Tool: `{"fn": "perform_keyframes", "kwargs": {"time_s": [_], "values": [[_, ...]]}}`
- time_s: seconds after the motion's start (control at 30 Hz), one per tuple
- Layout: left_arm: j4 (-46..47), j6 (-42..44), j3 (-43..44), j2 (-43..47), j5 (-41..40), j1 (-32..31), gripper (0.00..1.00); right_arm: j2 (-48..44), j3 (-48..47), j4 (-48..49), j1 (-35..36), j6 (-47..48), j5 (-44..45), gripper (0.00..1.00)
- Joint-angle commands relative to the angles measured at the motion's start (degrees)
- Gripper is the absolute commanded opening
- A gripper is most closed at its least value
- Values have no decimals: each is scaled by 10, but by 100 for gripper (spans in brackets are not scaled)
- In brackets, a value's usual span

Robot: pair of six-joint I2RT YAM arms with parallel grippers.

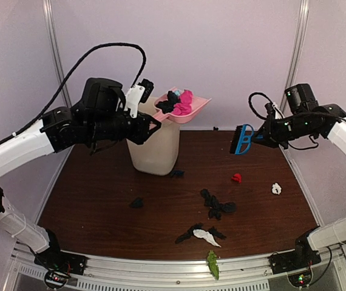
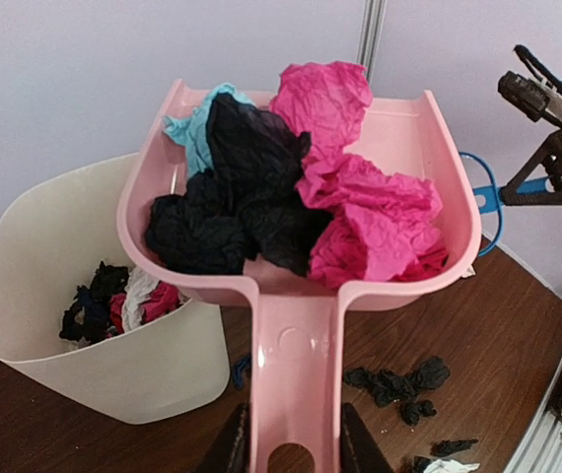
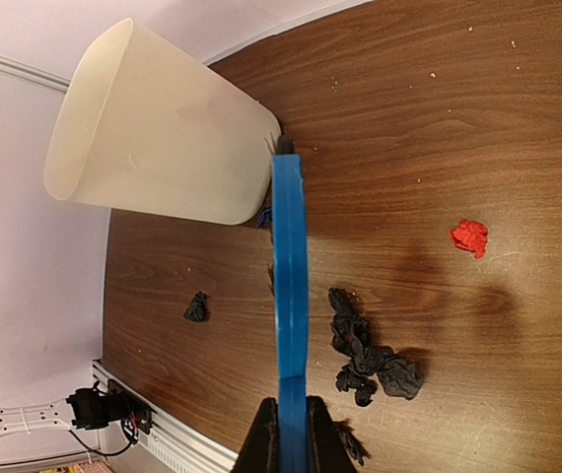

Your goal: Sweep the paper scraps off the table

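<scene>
My left wrist view's bottom edge cuts off my left gripper (image 2: 294, 448) and the end of the dustpan (image 2: 429, 138) handle clamped in it; the dustpan hides part of the bin (image 2: 25, 256) rim. My right wrist view shows the brush (image 3: 288, 276) edge-on, bristles hidden, my right gripper (image 3: 291, 436) cropped at the bottom, the dustpan a pink blur at the left edge. From above, one dark scrap (image 1: 176, 174) beside the bin is too small to tell black from blue

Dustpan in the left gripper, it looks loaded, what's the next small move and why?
Probably shift the dustpan fully over the bin and tip it. The left gripper holds it by the handle, roughly level and heaped with paper scraps, mostly beside the opening; more scraps lie on the table.
</scene>
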State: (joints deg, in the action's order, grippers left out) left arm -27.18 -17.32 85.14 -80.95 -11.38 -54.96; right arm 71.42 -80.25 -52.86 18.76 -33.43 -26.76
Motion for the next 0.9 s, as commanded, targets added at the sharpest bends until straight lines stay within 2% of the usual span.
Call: {"fn": "perform_keyframes", "kwargs": {"time_s": [0.0,0.27,0.43,0.57,0.87], "values": [[7,-57,31,-7,-8,16,0,-15,14,16,-5,-6,3,0],[-18,-146,70,-31,4,49,0,-10,23,30,-4,-14,-3,0],[-56,-258,113,-49,39,86,0,-8,24,33,-4,-17,-2,0],[-74,-307,143,-61,49,97,0,-4,20,35,-4,-20,1,0],[-71,-444,151,-67,62,110,0,-3,3,27,-4,-22,11,0]]}}
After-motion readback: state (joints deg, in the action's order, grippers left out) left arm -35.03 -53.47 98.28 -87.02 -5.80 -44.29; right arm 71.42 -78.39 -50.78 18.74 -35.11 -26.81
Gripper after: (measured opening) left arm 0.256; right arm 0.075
